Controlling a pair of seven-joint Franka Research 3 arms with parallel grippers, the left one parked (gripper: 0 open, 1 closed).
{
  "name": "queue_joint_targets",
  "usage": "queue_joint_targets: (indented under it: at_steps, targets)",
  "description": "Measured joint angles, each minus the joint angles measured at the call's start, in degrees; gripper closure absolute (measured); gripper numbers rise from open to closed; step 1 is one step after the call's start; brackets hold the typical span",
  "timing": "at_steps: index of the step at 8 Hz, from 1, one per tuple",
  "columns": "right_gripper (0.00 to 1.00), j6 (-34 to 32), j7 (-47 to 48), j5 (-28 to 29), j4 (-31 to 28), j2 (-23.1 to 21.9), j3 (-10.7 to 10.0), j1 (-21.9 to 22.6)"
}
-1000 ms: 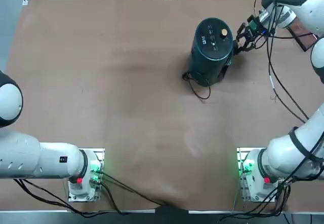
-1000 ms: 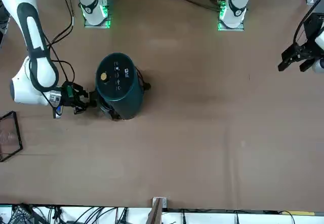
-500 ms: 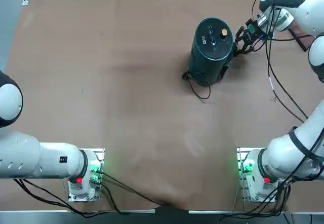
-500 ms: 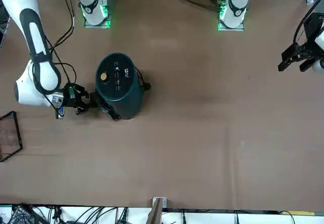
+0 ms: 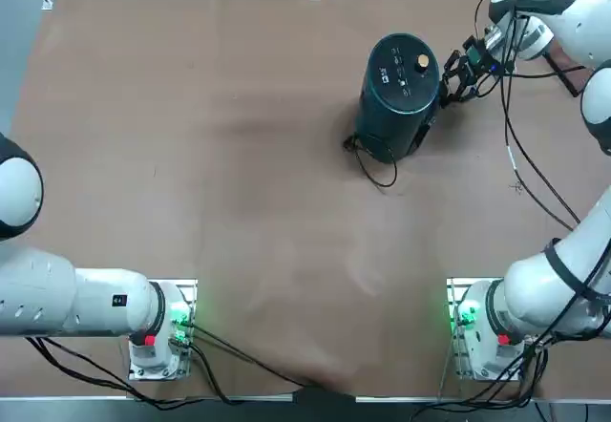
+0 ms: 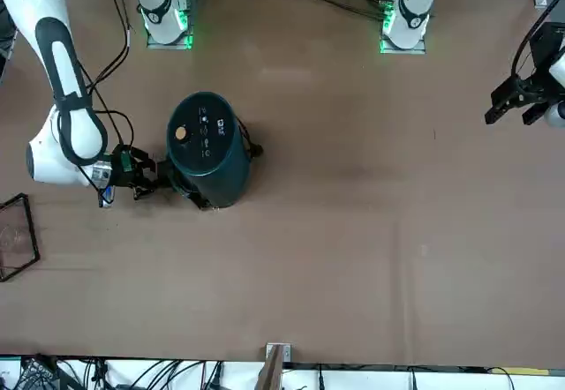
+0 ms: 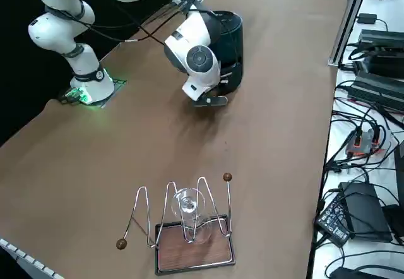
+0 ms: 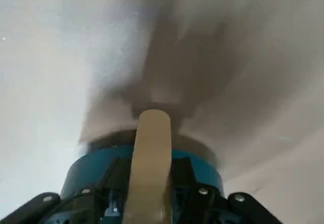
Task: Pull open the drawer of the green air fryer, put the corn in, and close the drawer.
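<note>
Gripping: right end effector (image 5: pixel 447 81) fingers together at the green air fryer (image 5: pixel 399 93) side.
Wrist view: teal rim and a tan bar only.
Side view: arm hides the contact.

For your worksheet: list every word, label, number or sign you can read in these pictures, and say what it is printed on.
None can be read.
White markings on the flat top of the green air fryer, beside its gold knob: too small to read.
The right gripper, shut beside the fryer, shows no lettering.
</note>
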Motion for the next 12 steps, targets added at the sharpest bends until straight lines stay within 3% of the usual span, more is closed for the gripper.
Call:
queue_joint_targets:
  at_steps: [5, 12]
  targets:
    - [0.55, -2.2, -6.9, 0.4, 0.3, -0.1, -0.1, -2.5]
    - [0.55, -1.5, -4.0, 1.0, 0.8, 0.0, 0.3, -0.7]
